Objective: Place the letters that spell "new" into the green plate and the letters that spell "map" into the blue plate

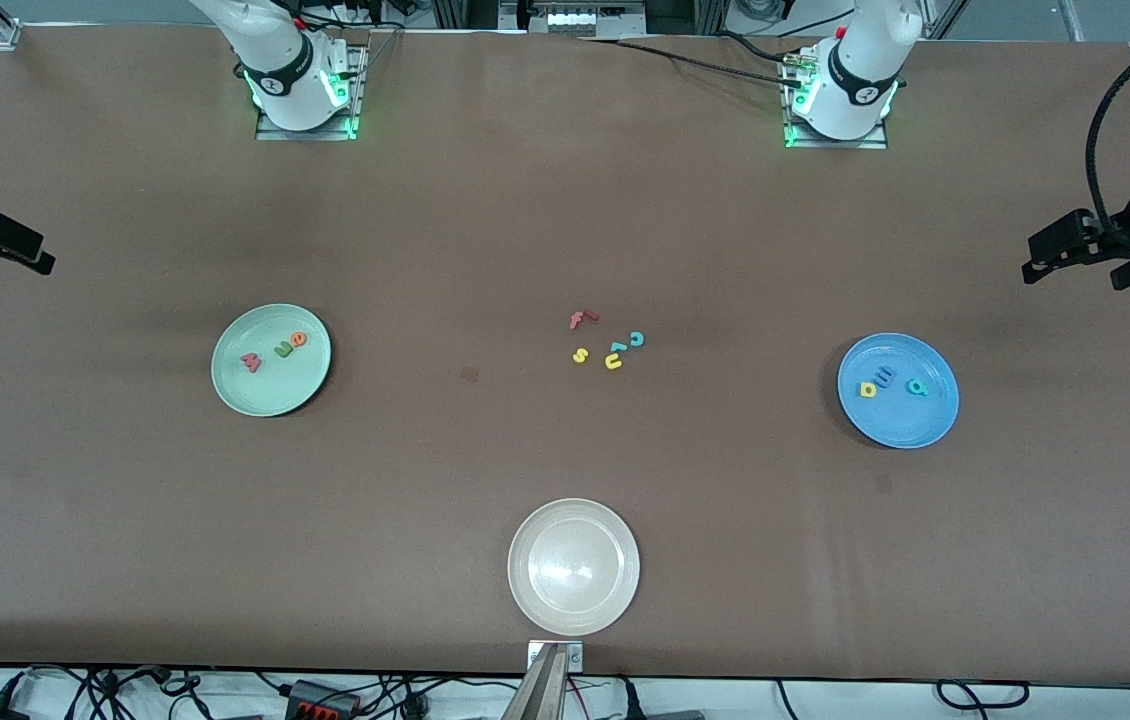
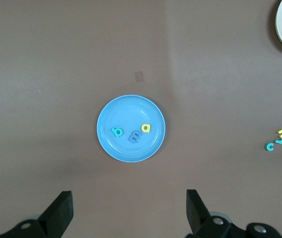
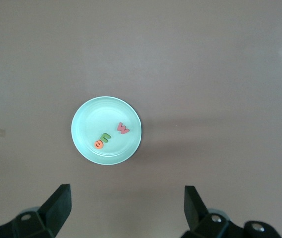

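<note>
The green plate [image 1: 270, 395] lies toward the right arm's end of the table. It holds a salmon-red w [image 1: 251, 361], a green n [image 1: 283, 349] and an orange e [image 1: 298, 339]. The right wrist view looks down on this plate [image 3: 94, 116] past my open, empty right gripper [image 3: 127, 210]. The blue plate [image 1: 910, 425], toward the left arm's end, carries a yellow a [image 1: 868, 389], a blue m [image 1: 887, 376] and a teal p [image 1: 916, 387]. My left gripper [image 2: 130, 213] hangs open and empty high over that plate [image 2: 126, 109]. Both grippers [image 1: 1033, 256] [image 1: 35, 250] hang at the table's ends.
Mid-table lie loose letters: a red f [image 1: 582, 319], a yellow s [image 1: 580, 355], a yellow u [image 1: 613, 362] and a teal c [image 1: 637, 339]. A whitish-beige plate [image 1: 573, 510] sits empty near the front edge. Cables run along the table's edges.
</note>
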`<control>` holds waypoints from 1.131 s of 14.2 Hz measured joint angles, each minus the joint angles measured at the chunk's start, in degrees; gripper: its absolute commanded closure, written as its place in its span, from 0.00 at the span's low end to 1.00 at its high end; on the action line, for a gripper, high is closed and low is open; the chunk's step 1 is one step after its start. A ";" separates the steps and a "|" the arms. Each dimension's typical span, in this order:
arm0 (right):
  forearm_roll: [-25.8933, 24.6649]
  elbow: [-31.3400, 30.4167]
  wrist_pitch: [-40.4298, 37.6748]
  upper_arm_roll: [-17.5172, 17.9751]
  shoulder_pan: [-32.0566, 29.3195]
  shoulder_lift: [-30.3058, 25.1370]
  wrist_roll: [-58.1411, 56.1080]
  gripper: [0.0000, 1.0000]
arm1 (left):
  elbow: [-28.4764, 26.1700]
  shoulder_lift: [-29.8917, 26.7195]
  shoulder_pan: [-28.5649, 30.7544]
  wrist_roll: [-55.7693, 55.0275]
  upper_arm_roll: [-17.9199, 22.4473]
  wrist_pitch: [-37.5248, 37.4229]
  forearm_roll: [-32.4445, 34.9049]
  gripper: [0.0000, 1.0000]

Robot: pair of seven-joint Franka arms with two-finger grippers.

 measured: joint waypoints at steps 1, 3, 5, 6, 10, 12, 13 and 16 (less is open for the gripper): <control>-0.47 -2.11 0.73 0.00 0.00 -1.52 -0.15 0.00 | 0.01 0.00 0.01 0.00 0.00 -0.03 0.00 0.00; -0.68 -5.73 1.23 0.00 0.00 -4.29 -0.82 0.00 | 0.02 0.00 0.02 0.00 0.00 -0.10 0.00 0.00; -0.70 -8.19 1.11 0.00 0.00 -6.62 -1.11 0.00 | 0.03 0.00 0.06 0.00 0.00 -0.38 0.00 0.00; -0.70 -8.94 0.70 0.00 0.00 -7.58 -1.16 0.00 | 0.03 0.00 0.07 0.00 0.00 -0.47 0.00 0.00; -0.71 -9.66 -0.06 0.00 0.00 -8.87 -1.28 0.00 | 0.04 0.00 0.13 0.00 0.00 -0.54 0.00 0.00; -0.71 -9.73 -0.29 0.00 0.00 -8.87 -1.29 0.00 | 0.04 0.00 0.15 0.00 0.00 -0.54 0.00 0.00; -0.71 -9.74 -0.33 0.00 0.00 -8.87 -1.29 0.00 | 0.04 0.00 0.15 0.00 0.00 -0.54 0.00 0.00; -0.71 -9.81 -0.38 0.00 0.00 -8.87 -1.29 0.00 | 0.04 0.00 0.17 0.00 0.00 -0.54 0.00 0.00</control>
